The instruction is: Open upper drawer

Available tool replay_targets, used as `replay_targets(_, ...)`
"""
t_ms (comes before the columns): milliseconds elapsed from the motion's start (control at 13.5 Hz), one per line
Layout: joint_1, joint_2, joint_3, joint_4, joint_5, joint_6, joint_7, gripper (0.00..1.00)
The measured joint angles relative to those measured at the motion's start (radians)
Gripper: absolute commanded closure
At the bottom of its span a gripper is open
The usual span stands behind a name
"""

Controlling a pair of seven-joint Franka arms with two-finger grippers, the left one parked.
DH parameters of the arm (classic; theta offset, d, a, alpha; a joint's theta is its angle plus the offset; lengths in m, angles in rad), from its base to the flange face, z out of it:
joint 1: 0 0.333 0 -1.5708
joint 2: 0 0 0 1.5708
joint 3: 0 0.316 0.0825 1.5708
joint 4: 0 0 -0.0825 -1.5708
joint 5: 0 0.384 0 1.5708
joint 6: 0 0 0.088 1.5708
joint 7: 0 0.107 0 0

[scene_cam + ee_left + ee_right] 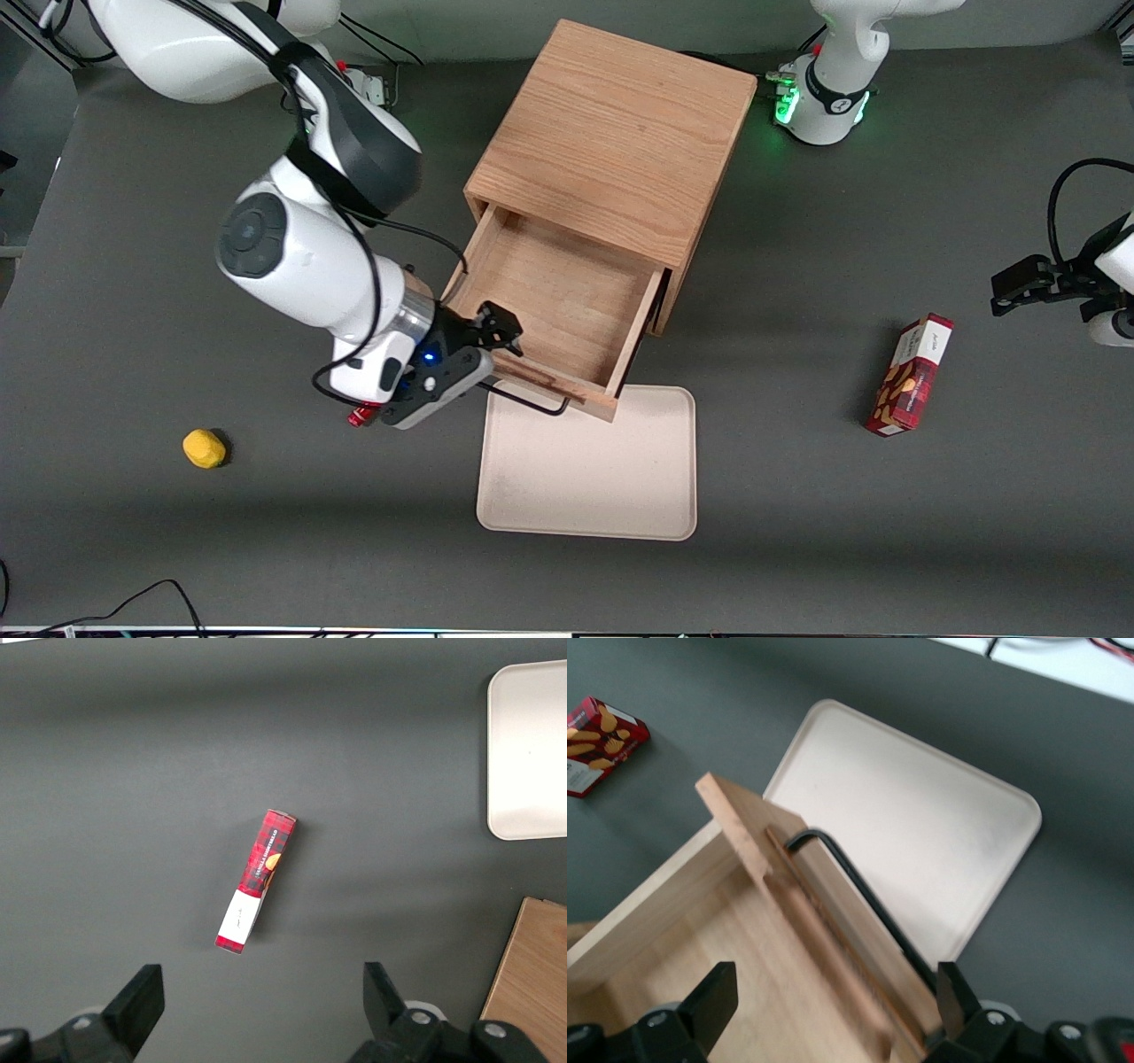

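Observation:
The upper drawer [558, 301] is a light oak box, pulled well out of the oak cabinet [611, 133], with its inside bare. Its black wire handle [532, 403] sticks out over the tray. My right gripper [492, 350] is open, just above the drawer's front panel at the corner toward the working arm's end. In the right wrist view the gripper [833, 992] straddles the front panel [824, 912]: one finger over the drawer's inside, the other outside by the handle [859, 895]. It holds nothing. The lower drawer is hidden under the upper one.
A beige tray [589, 465] lies on the table in front of the drawer, partly under its front. A red snack box [911, 374] lies toward the parked arm's end. A yellow lump [204, 447] lies toward the working arm's end.

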Motion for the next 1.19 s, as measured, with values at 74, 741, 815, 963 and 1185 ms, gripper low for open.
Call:
replay_targets(74,-0.021,-0.014,-0.001,0.010,0.003,-0.062,0.000,0.00)
replay_targets(741,-0.112,-0.370,-0.466,0.010,-0.020,-0.516,-0.260,0.00)
replay_targets(815,-0.118,-0.381,-0.493,0.003,-0.023,-0.515,-0.262,0.00)
replay_targets(963,-0.116,-0.412,-0.561,-0.031,-0.008,-0.485,-0.253,0.00)
replay_targets(1185,-0.133,-0.534,-0.620,-0.243,-0.002,-0.247,-0.229,0.00)
